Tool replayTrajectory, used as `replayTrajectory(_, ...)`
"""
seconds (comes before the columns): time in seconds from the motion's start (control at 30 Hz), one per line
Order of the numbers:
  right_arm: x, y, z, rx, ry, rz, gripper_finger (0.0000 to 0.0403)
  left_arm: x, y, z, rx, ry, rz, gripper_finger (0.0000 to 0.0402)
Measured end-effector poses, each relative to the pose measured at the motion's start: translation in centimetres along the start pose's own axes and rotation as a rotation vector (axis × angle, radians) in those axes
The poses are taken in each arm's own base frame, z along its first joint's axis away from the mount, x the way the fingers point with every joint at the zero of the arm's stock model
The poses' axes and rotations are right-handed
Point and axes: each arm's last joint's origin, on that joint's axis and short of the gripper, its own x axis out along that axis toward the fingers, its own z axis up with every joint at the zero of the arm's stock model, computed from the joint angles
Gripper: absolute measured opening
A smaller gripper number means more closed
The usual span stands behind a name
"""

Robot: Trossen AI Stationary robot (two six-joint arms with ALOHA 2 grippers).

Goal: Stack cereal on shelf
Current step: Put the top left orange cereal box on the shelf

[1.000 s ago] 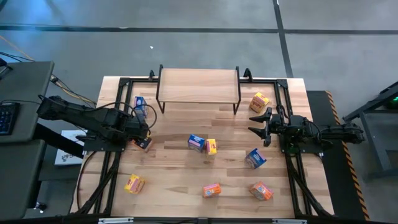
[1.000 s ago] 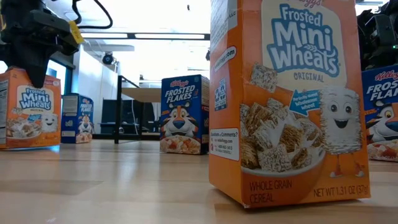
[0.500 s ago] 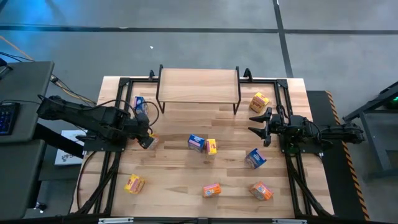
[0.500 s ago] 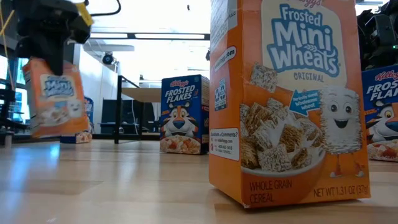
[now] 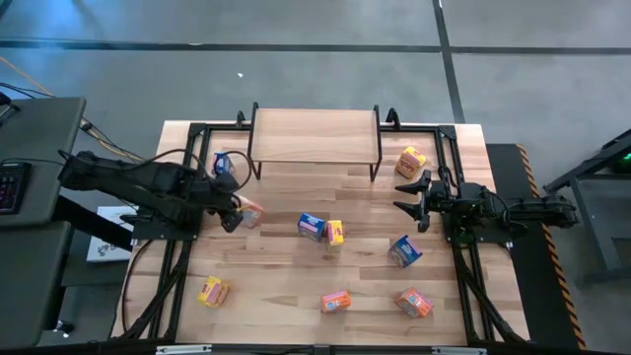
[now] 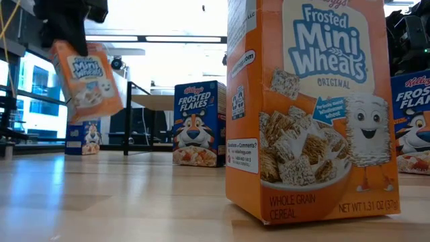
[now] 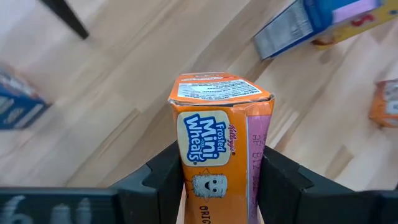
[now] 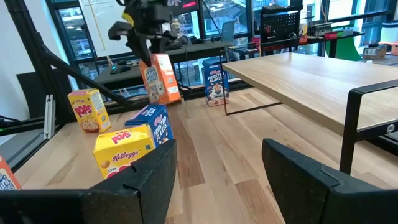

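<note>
My left gripper (image 5: 235,211) is over the table's left middle, shut on an orange Mini Wheats cereal box (image 5: 250,211), which also shows in the low view (image 6: 87,81) and the left wrist view (image 7: 217,143). The shelf (image 5: 314,135) stands on black legs at the far edge. A blue cereal box (image 5: 223,164) stands by the shelf's left leg. Other cereal boxes stand or lie about the table, among them a blue one (image 5: 312,226) and a yellow one (image 5: 334,233). My right gripper (image 5: 409,195) waits open at the right, touching nothing. My left gripper pinches the orange box between its two fingers (image 7: 163,180), one on each broad face (image 7: 189,180), with the narrow top end facing the wrist camera. The fingers come from above. The box hangs below them, lifted clear of the table and tilted (image 6: 87,81).
A yellow box (image 5: 411,161) lies near the shelf's right leg, a blue one (image 5: 404,250) below my right gripper. Three more boxes (image 5: 213,291) (image 5: 335,301) (image 5: 414,302) sit along the near edge. Black arm frames run along both table sides.
My left gripper has risen and moved a little toward the table's right and far side. The orange box, which stood on the table a second ago, is now lifted clear and has tipped out of upright.
</note>
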Motion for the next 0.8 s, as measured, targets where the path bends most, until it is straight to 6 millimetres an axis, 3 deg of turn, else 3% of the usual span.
replayTrajectory(0.2, 0.0, 0.0, 0.0, 0.0, 0.0, 0.0, 0.0229, -1.4, -0.5, 1.5, 0.083, -0.049, -0.03, 0.0156)
replayTrajectory(0.4, 0.0, 0.0, 0.0, 0.0, 0.0, 0.0, 0.0229, -2.9, -1.3, 4.1, 0.261, -0.145, 0.012, 0.0156)
replayTrajectory(0.8, 0.0, 0.0, 0.0, 0.0, 0.0, 0.0, 0.0229, -4.5, -1.1, 12.2, 0.705, -0.258, 0.403, 0.0156)
